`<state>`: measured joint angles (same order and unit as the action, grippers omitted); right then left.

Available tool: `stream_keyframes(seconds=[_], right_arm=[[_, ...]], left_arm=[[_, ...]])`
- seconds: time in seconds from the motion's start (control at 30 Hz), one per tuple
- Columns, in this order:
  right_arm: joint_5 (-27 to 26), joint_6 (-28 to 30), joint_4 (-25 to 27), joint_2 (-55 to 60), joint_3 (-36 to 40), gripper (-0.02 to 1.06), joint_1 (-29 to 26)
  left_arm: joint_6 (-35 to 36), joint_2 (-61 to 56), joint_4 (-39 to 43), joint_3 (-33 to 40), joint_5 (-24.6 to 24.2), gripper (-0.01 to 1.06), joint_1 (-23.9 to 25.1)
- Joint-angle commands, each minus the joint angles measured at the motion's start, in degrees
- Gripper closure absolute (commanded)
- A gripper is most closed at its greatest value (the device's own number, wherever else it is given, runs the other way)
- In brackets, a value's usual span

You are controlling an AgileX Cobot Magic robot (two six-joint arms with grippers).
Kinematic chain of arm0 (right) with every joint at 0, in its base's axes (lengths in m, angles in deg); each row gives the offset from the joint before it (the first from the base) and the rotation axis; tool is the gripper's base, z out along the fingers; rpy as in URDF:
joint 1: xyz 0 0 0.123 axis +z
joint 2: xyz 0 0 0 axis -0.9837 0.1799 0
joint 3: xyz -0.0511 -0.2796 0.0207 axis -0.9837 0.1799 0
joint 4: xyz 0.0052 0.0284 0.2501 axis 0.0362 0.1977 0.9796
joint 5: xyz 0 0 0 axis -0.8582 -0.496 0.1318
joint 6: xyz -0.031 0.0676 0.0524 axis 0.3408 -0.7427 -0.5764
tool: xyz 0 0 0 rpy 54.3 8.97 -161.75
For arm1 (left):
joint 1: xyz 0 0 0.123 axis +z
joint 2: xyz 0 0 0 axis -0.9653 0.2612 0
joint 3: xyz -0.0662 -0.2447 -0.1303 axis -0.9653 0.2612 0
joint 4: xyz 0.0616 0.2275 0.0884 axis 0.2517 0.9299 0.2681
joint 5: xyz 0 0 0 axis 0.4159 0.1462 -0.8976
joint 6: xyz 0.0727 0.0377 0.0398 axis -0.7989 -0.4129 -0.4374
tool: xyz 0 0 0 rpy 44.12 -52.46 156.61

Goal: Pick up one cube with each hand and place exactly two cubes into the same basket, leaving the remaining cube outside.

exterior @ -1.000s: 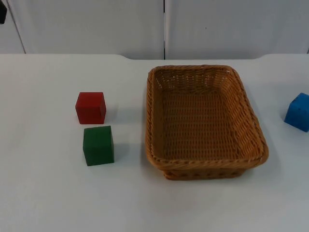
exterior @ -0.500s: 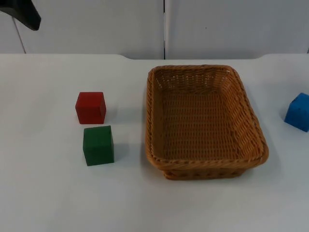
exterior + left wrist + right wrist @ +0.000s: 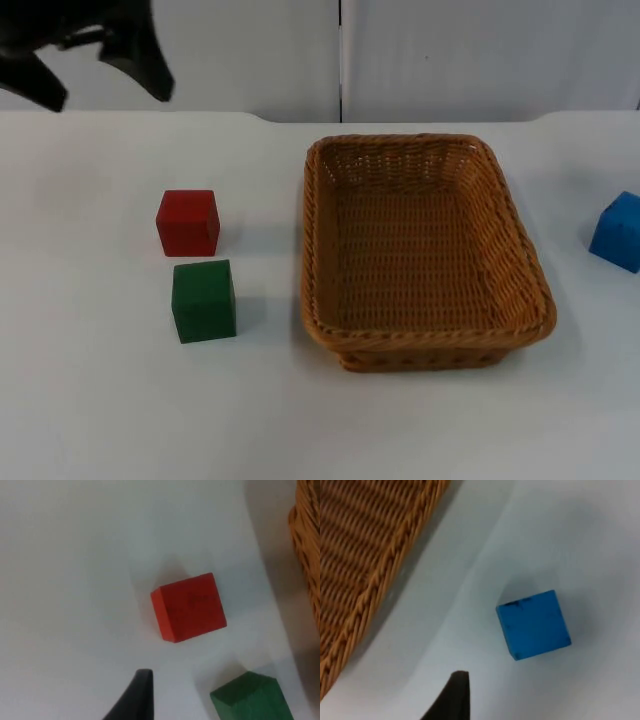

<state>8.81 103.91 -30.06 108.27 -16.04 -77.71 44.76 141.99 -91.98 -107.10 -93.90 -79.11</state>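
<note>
Approaching, judging by the layout: left end effector hanging high over the table's far left, fingers spread, holding nothing, well apart from the red cube and the green cube just beside it. Lying near the table's right edge, the blue cube, under the right arm's wrist. Sitting between, the basket, holding no cubes. Next, probably: descending over the red cube, straddling it; right end effector's state — open, holding nothing.
</note>
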Motion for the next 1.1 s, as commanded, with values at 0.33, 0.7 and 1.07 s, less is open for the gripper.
stream_keyframes(seconds=[0.33,0.7,1.07], right_arm=[[-3.0,2.7,-5.0,7.9,-0.4,0.09,2.0],[-3.7,2.9,-5.2,17.0,-4.4,0.09,2.8],[-7.5,2.9,-5.7,21.1,-4.4,0.09,2.8]], left_arm=[[0.1,12.5,-1.4,-8.2,-0.7,0.0,-1.1],[0.4,18.8,-2.0,-12.0,-0.1,0.0,-1.5],[1.9,25.4,-1.8,-13.0,3.3,0.0,-2.8]])
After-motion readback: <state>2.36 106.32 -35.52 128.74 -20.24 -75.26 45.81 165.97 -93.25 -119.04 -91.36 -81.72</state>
